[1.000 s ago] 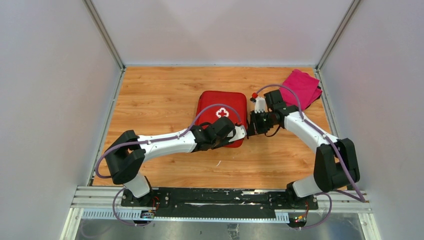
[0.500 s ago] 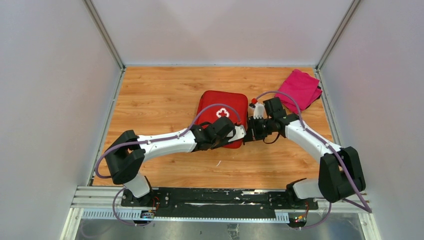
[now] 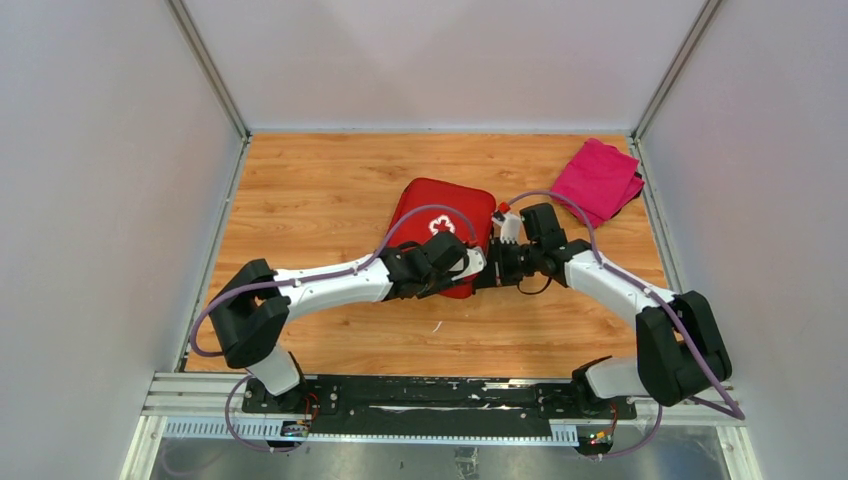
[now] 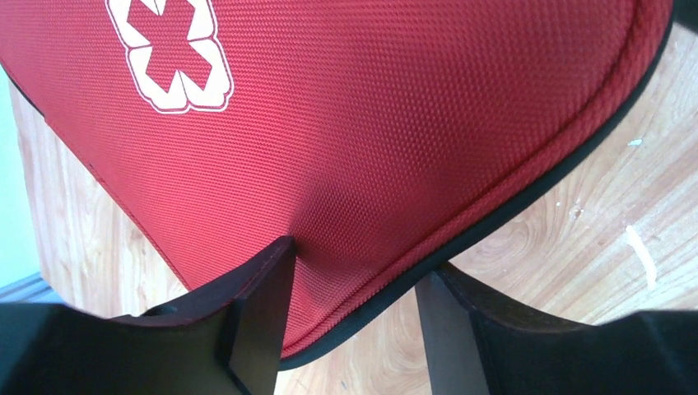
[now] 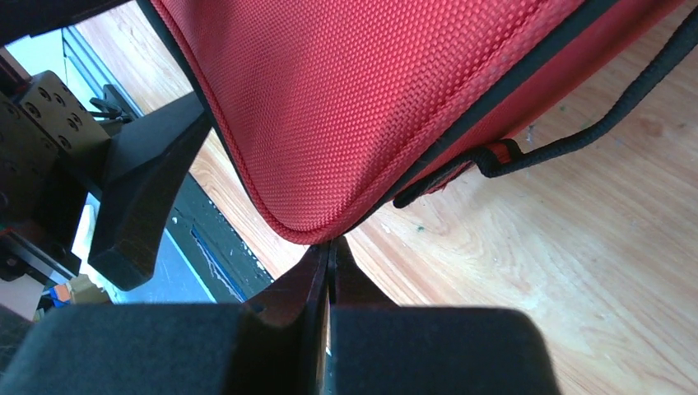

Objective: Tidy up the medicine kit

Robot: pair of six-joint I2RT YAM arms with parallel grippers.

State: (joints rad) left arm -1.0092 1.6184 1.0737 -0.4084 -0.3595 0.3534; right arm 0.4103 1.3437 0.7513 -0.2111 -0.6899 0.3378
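Top external view: the medicine kit (image 3: 445, 200) lies closed, lid up, near the middle of the wooden table (image 3: 320, 190), turned a little out of square. It sits on the far side of both tools. The left gripper (image 3: 470, 265) reaches across its near edge and the right gripper (image 3: 488, 270) comes in at its near right corner, so the two almost meet there. Being a rounded square, the case has no real long axis. A magenta cloth (image 3: 600, 178) lies well apart at the far right, and plain walls (image 3: 100, 200) close the table in on three sides.

Left wrist view: the left gripper (image 4: 358, 267) is spread wide and straddles the kit's (image 4: 395, 132) piped edge. One finger (image 4: 255, 321) presses on the red fabric (a shallow dent shows at its tip), while the other stands off the edge over bare table (image 4: 576, 230). It clasps nothing. The white cross (image 4: 169, 53) sits farther up the lid.

Right wrist view: the right gripper (image 5: 330, 271) has its fingers drawn together, tips touching the underside of the kit's (image 5: 354, 107) rounded corner. Whether they pinch the seam or nothing at all I cannot tell. A black cord (image 5: 609, 107) trails from the side seam onto the table (image 5: 535, 280), just beside this gripper, so I judge the right arm better placed to work the zip while the left holds the case down.
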